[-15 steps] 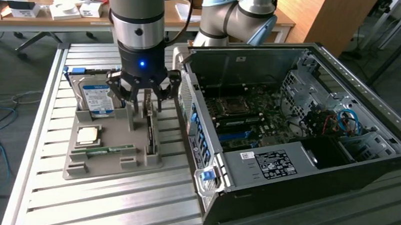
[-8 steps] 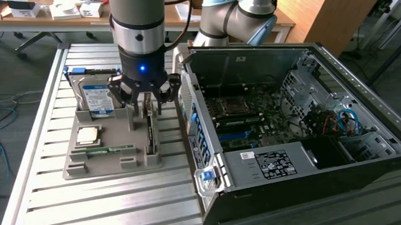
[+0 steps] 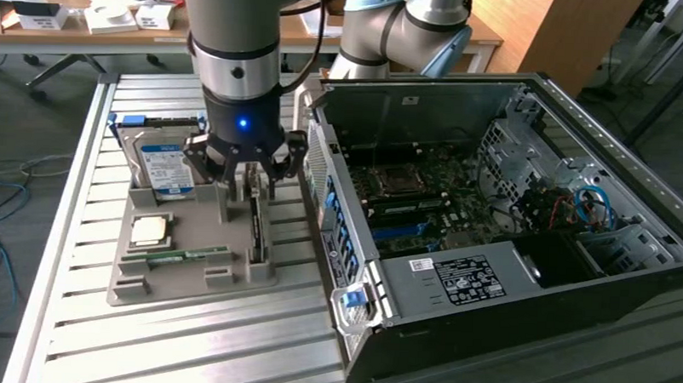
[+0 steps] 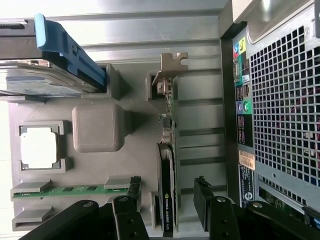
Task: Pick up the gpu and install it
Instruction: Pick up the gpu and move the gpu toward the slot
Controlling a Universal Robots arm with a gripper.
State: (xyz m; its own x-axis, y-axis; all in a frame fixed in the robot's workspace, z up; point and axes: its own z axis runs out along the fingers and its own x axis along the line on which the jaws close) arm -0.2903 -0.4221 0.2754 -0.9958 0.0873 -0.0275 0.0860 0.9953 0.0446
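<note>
The gpu [image 3: 256, 227] stands on edge in a slot of the grey holder [image 3: 191, 276], a thin dark card with a pale metal end bracket [image 4: 170, 67]. In the wrist view I look down on the gpu [image 4: 167, 150] edge-on. My gripper [image 3: 251, 178] hangs just above the card's middle. It is open, and in the wrist view the gripper [image 4: 167, 197] has one black finger [image 4: 131, 197] on each side of the card, apart from it. The open computer case [image 3: 500, 206] lies right beside the holder, with its motherboard [image 3: 421, 194] exposed.
The holder [image 4: 97, 127] also carries a blue-labelled hard drive [image 3: 166, 164], a processor chip [image 3: 149, 229] and a green memory stick [image 3: 175, 256]. The case's rear panel [image 4: 280, 100] stands close beside the gpu. Everything rests on a slatted metal table [image 3: 177, 347].
</note>
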